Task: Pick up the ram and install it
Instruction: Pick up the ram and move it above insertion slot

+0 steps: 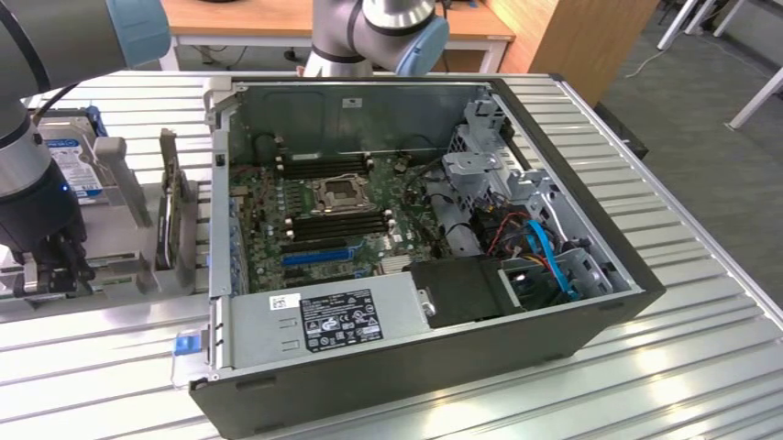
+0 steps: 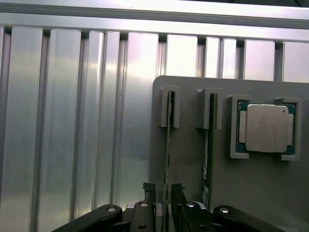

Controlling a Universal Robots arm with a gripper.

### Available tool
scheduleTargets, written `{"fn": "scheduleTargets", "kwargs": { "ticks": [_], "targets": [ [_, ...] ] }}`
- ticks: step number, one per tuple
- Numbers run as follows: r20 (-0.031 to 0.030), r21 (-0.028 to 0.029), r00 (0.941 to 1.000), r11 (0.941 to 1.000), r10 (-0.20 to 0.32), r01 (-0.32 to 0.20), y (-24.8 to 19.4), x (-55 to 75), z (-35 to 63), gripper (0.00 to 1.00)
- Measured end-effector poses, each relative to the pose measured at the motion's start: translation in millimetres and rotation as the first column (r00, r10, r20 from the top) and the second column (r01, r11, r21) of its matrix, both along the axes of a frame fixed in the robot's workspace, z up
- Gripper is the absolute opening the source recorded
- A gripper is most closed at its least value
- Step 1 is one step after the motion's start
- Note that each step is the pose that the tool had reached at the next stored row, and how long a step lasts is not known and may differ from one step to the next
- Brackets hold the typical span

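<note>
One open computer case (image 1: 490,367) lies on the slatted aluminium table (image 1: 685,367) in the exterior view, where the gripper (image 1: 51,275) at that view's left is a dark shape, hard to read, low over a grey holder (image 1: 123,261). The wrist view shows two green sticks standing on edge in two slots of the holder, with one silver-capped processor (image 2: 267,128) in a pocket beside them. Two fingers (image 2: 148,189) stand spread on either side of the ram (image 2: 168,145), a gap showing, while the second stick (image 2: 206,145) stands just beside it, its lower end cut off.
</note>
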State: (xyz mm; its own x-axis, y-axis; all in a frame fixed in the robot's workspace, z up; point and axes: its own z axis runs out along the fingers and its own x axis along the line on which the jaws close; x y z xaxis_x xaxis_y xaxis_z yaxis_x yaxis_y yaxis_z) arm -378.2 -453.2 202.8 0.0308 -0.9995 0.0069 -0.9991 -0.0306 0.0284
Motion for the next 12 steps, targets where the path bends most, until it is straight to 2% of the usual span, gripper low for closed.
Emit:
{"fn": "scheduleTargets", "kwargs": {
  "ticks": [12],
  "targets": [
    [0.0000, 0.0000, 1.0000, 1.0000, 0.000, 0.000, 0.0, 3.2, 0.0, 0.27]
  ]
}}
